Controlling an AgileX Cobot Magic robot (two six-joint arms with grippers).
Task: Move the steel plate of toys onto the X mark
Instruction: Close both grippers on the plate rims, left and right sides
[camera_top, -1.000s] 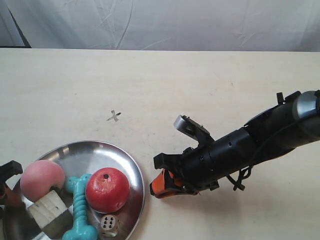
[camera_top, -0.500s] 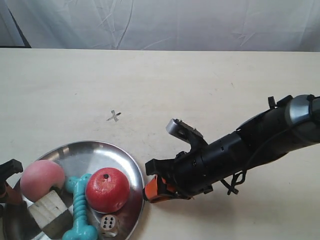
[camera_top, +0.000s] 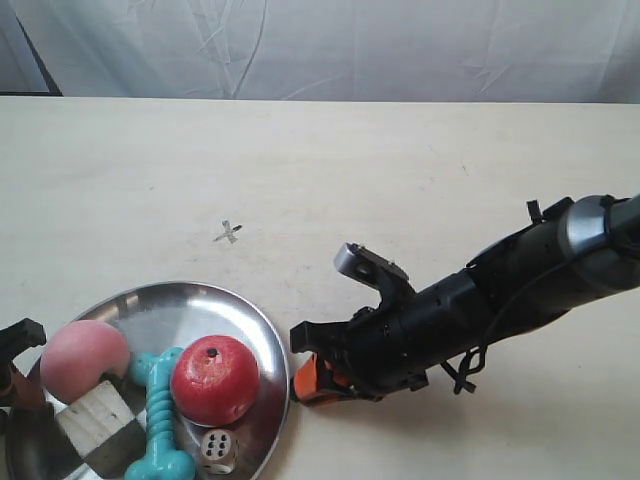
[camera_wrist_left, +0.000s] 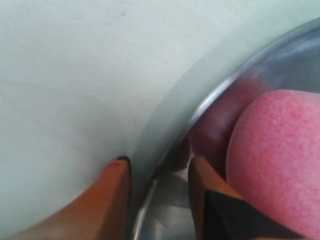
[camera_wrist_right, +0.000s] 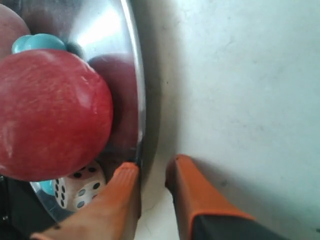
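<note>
The steel plate (camera_top: 190, 308) lies at the table's front left and holds the pink ball (camera_top: 84, 359), red ball (camera_top: 214, 379), teal bone (camera_top: 160, 420), wooden cube (camera_top: 95, 418) and die (camera_top: 219, 449). The X mark (camera_top: 228, 232) is on bare table behind the plate. My left gripper (camera_wrist_left: 157, 167) is open and straddles the plate's rim (camera_wrist_left: 215, 95): one finger is on the table, the other inside beside the pink ball (camera_wrist_left: 275, 165). My right gripper (camera_wrist_right: 154, 169) is open at the opposite rim (camera_wrist_right: 134, 65). One of its fingers touches the rim by the die (camera_wrist_right: 80, 190); the other is outside.
A white cloth backdrop (camera_top: 320, 45) hangs behind the table's far edge. The right arm (camera_top: 480, 300) stretches in low over the table from the exterior view's right. The pale tabletop (camera_top: 420, 170) spreads out around the X mark.
The right arm has slid left along the table, bringing its orange fingers up to the plate's rim. The plate, the toys and the left gripper have not moved.
</note>
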